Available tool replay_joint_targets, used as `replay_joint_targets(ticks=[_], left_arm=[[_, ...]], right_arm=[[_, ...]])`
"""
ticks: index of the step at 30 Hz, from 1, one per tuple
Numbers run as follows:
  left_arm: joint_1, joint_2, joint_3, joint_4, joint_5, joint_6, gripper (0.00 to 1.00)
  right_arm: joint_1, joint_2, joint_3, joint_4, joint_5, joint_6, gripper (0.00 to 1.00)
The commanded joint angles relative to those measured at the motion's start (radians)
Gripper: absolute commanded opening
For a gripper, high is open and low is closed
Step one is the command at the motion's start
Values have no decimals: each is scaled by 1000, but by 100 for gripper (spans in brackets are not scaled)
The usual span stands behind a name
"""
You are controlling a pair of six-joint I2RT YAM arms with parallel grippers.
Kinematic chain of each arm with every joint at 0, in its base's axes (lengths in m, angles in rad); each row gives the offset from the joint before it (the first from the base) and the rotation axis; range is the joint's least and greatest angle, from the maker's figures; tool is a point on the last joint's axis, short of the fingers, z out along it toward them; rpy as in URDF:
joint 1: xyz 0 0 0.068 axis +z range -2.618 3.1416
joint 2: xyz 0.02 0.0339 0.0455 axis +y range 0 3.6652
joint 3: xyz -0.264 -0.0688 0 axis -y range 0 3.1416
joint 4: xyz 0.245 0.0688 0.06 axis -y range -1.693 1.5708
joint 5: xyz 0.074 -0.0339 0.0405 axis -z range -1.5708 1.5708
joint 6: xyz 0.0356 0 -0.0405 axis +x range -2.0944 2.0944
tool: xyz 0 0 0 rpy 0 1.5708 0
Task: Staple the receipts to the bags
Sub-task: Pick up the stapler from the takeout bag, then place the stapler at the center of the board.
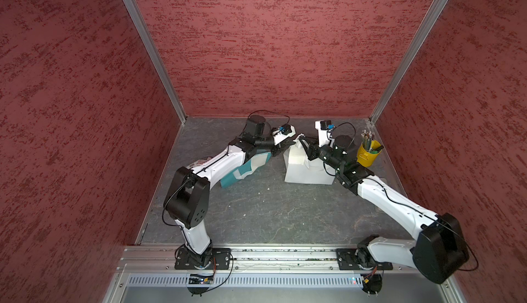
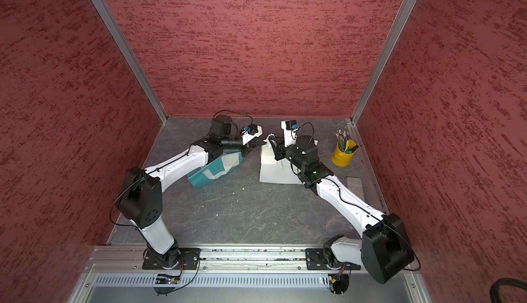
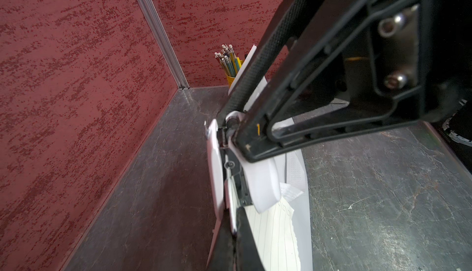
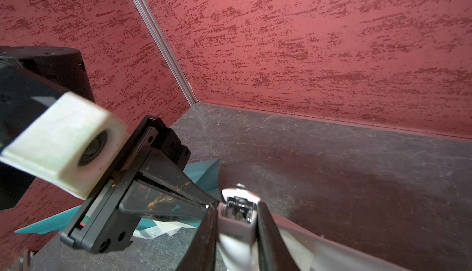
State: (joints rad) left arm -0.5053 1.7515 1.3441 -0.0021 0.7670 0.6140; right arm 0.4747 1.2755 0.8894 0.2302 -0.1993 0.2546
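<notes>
The white bag (image 1: pixel 302 173) (image 2: pixel 273 173) lies right of centre with a receipt (image 1: pixel 296 159) (image 3: pixel 275 236) on its upper part. My left gripper (image 1: pixel 288 144) (image 3: pixel 236 231) reaches over the teal bag (image 1: pixel 236 176) (image 4: pixel 204 170) and is shut on the white bag's raised edge, beside that lined receipt. My right gripper (image 1: pixel 302 140) (image 4: pixel 237 206) is shut on the small white stapler (image 4: pixel 237 226) (image 3: pixel 263 180), whose mouth sits at that same edge. A second receipt (image 1: pixel 261 160) (image 4: pixel 155 231) lies on the teal bag.
A yellow cup of pencils (image 1: pixel 366 156) (image 2: pixel 342 156) stands at the far right, close behind my right arm. A grey flat slab (image 2: pixel 355 184) lies by the right wall. Red walls close in the table on three sides.
</notes>
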Motion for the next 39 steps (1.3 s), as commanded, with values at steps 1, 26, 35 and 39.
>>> replay_joint_targets(ticks=[1,26,35,39], left_arm=[[-6,-24,-10,6,-9,-8,0],[-2,-18,-20,131,-106,-67,0],[-6,-15,-66,291,-183,-121,0],[-7,-9,-66,312,-211,-128,0]], right_arm=[[8,-12,49,20,46,-4,0],[-17,-334,86,-625,76,65,0],[-16,-310,-21,-929,-65,235,0],[-17,-238,-56,-968,-114,240,0]])
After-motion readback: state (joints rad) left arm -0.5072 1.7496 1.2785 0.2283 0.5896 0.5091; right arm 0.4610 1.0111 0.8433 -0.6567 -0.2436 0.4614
